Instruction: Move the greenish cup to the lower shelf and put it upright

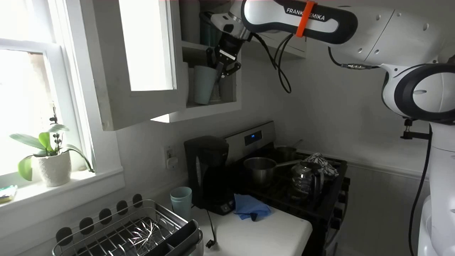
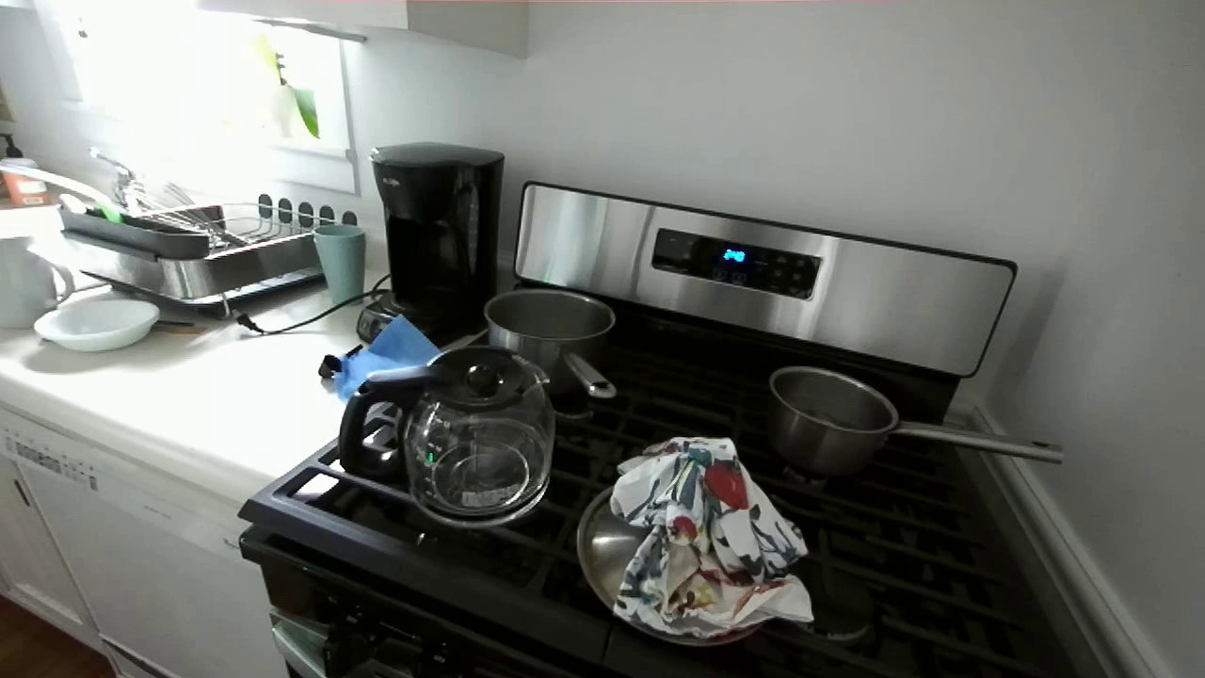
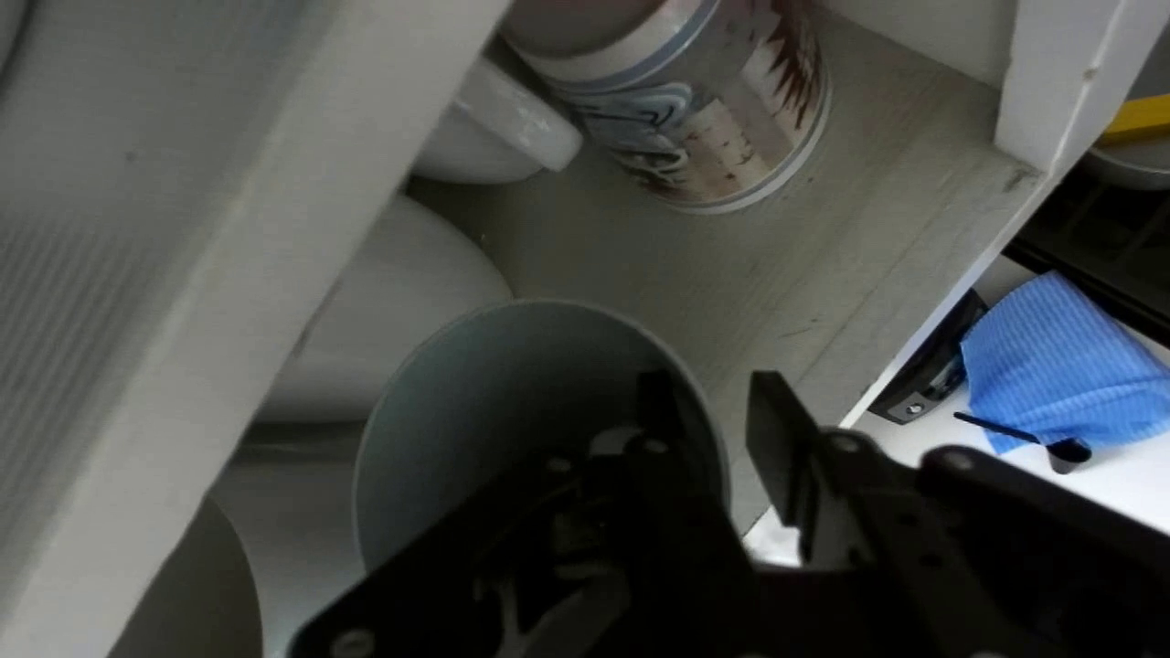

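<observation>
Greenish cup (image 1: 204,87) on the lower shelf (image 3: 749,274), crowded by a rounded white vessel (image 3: 384,320) just beside it and a patterned mug (image 3: 704,119) near, with the edge of the upper shelf (image 3: 260,265) overhead and the cupboard door (image 1: 138,106) at wide angle. Mouth up, long axis close to vertical; claw (image 3: 713,397) parted astride the cup's wall, one finger inside, the other outside and clear of it. Wrist view alone looks into the cup; an exterior view alone gives a white bowl (image 2: 94,331) on the worktop (image 2: 188,395).
</observation>
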Available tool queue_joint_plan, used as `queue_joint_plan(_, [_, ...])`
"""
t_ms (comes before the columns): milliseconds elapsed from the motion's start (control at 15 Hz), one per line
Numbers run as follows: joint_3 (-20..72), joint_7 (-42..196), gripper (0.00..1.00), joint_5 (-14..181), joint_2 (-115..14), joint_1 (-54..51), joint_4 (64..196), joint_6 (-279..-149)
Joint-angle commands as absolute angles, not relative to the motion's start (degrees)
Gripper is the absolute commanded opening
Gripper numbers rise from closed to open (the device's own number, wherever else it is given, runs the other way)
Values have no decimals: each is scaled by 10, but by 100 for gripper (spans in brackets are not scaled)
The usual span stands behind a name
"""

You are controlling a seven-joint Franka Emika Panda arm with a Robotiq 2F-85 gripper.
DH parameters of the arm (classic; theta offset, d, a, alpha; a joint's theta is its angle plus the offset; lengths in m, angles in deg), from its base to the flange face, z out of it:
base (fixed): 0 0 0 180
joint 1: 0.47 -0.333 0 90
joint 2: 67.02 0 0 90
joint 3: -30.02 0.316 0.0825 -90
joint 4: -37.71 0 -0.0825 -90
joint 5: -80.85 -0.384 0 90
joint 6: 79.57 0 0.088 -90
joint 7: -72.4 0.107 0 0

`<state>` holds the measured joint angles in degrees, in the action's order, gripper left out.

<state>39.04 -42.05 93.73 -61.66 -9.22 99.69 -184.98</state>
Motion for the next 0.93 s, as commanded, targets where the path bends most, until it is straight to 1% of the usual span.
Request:
queue_joint_plan(0, [391,-437,0,959,-605,-95,971,-1846])
queue_joint_plan(467, [388,-446,1,987,-608,-93,954,-1836])
queue_joint_plan(867, [388,-449,1,989,-607,-92,952,-1799])
